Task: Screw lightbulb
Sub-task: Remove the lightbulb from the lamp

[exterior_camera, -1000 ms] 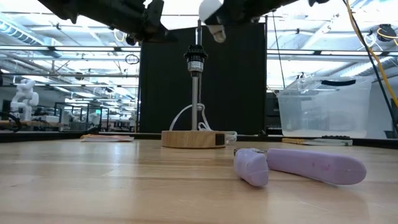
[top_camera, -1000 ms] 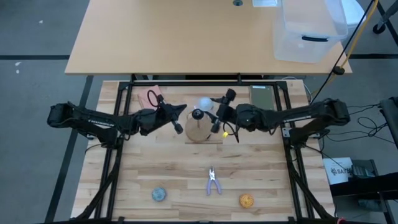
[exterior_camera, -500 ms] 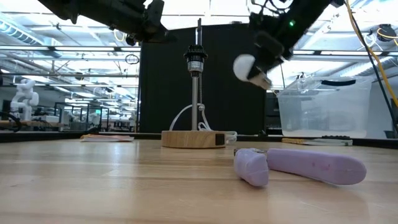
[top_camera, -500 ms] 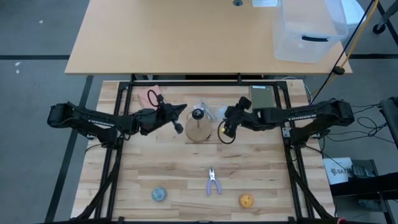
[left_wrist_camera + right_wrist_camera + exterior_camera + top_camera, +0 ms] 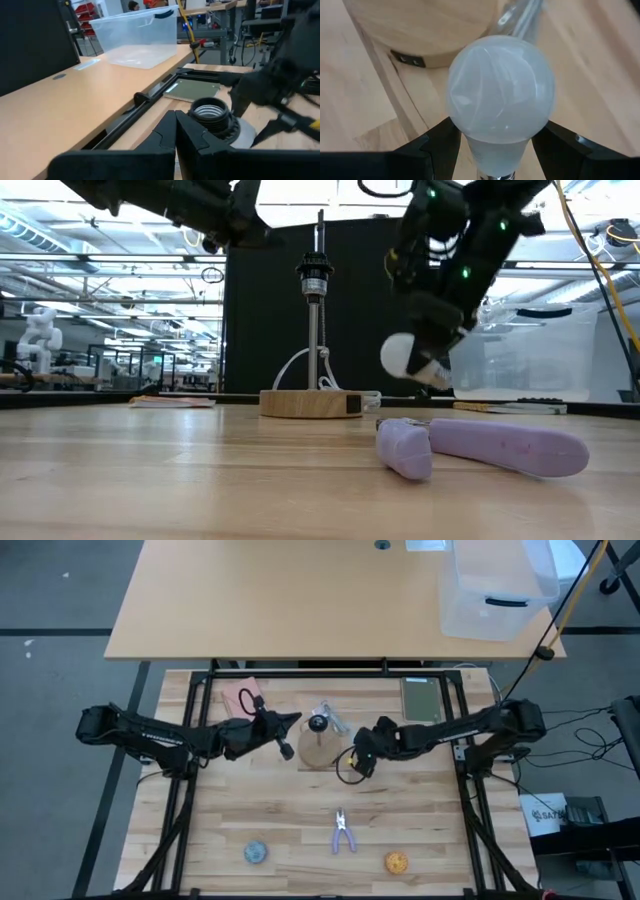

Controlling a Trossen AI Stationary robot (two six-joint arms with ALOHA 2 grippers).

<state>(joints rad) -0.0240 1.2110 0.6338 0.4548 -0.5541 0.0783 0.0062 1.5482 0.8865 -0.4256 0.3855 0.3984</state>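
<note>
While clamped on the lightbulb [image 5: 501, 97], right gripper [image 5: 362, 752] low beside the round wooden stand [image 5: 319, 749], bulb above the table [image 5: 280, 810], apart from the socket [image 5: 210, 112]; left gripper [image 5: 287, 736], 2 fingers pressed together, just beside the socket.

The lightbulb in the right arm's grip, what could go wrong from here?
1. The right end effector holds the lightbulb low beside the wooden stand, far below the socket; a slip could drop the bulb onto the table.
2. The purple pliers lie on the table in the low view; going lower could risk a bump.
3. The left end effector sits shut right at the socket, so it may block the approach.
</note>
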